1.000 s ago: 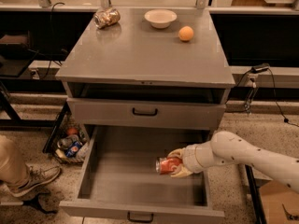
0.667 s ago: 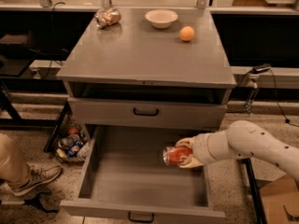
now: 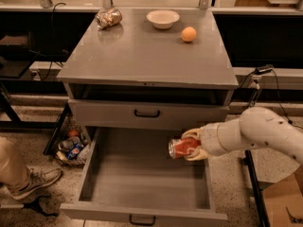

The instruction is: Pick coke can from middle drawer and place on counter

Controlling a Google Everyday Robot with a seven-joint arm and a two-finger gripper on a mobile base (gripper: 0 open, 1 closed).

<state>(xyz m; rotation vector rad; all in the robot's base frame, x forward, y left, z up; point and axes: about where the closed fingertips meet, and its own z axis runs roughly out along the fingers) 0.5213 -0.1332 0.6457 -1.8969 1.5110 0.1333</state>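
Observation:
The coke can [image 3: 181, 148], red with a silver end, lies on its side in my gripper [image 3: 193, 145], which is shut on it. I hold it in the air above the right part of the open middle drawer [image 3: 142, 193], just below the shallower drawer front [image 3: 147, 113]. My white arm [image 3: 258, 134] reaches in from the right. The counter [image 3: 142, 56] is the grey top above, apart from the can.
On the counter stand a crinkled shiny packet [image 3: 109, 18] at the back left, a white bowl [image 3: 163, 18] and an orange ball [image 3: 189, 34]. A basket of items [image 3: 71, 145] and a person's shoe [image 3: 33, 181] are on the floor to the left.
My gripper has lifted the coke can up and out from the drawer's floor, toward the drawer's back right. The arm has risen and drawn nearer the camera.

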